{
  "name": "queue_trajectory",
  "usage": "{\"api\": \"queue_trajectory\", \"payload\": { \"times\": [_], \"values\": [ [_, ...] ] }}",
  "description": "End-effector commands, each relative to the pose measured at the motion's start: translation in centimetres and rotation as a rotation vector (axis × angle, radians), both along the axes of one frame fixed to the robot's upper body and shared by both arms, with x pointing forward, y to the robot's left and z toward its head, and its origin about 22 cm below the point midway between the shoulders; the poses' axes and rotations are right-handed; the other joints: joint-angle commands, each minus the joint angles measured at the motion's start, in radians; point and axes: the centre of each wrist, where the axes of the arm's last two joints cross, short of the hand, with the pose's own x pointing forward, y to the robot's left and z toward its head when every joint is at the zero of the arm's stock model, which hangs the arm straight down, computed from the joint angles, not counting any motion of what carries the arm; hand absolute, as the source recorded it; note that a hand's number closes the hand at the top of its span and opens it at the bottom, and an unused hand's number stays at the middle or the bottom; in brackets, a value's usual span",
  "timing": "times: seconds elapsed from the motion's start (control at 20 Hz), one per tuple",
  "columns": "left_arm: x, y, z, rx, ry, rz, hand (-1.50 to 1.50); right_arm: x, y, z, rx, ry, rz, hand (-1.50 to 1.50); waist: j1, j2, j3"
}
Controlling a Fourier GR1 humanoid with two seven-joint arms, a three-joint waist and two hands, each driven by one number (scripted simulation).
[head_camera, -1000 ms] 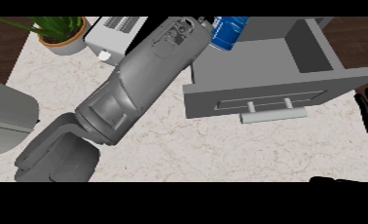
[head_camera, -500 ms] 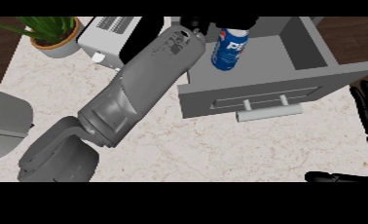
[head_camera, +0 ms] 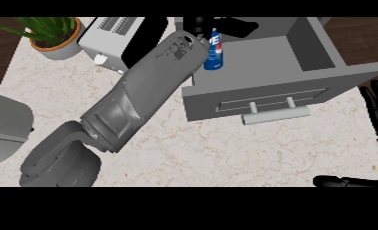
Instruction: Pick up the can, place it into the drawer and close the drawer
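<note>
1. Compared with half a second ago, the can [head_camera: 213, 53] sits closer to the left wall of the drawer [head_camera: 260, 99] and stands more upright, let go by the left hand [head_camera: 198, 26].
2. Nearest, at the view's lower right edge, a sliver of the right hand [head_camera: 345, 181] shows over the counter [head_camera: 221, 159]. Whether it is open or closed cannot be told.
3. Next, the left forearm [head_camera: 140, 99] stretches diagonally from the lower left across the counter toward the drawer's back left corner.
4. Beyond that, the drawer is pulled well out, its bar handle [head_camera: 269, 116] facing the robot and its inside bare apart from the can.
5. The can is inside the drawer's outline, just beside the left wall. Whether its base touches the floor cannot be told.
6. At its top, the left hand's black fingers are close by and leave the can's upper part in view.
7. Likely handling: a light, rigid, smooth-sided cylinder that could slip or tip, so a hold round the body suits it best.
8. Farthest off, a toaster [head_camera: 111, 41] and a potted plant [head_camera: 52, 31] stand at the counter's back left, well apart from the drawer.
</note>
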Motion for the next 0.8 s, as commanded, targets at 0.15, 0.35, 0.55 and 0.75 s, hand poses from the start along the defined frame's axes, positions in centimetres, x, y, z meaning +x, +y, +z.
{"api": "queue_trajectory", "payload": {
  "times": [0.15, 0.35, 0.55, 0.75],
  "values": [
    [0.4, -0.2, 1.5, -0.052, -0.001, 0.045, -1.50, -1.1, 0.2, 1.8, -0.069, -0.057, -0.002, -1.50, -0.007, 0.000, -0.001],
    [-0.2, 0.2, -0.8, -0.089, 0.015, 0.034, -1.50, -0.9, -0.1, 1.9, -0.242, -0.104, -0.041, -1.50, 0.010, -0.001, -0.001],
    [-0.6, -0.7, 0.6, -0.131, 0.012, 0.032, -1.50, -0.5, 1.0, 2.9, -0.347, -0.156, -0.017, -1.50, 0.008, -0.002, -0.001],
    [-0.3, -0.4, 0.7, -0.177, 0.002, -0.009, -1.50, 0.2, 1.3, 3.2, -0.438, -0.197, -0.027, -1.50, 0.048, -0.005, -0.002]
  ]
}}
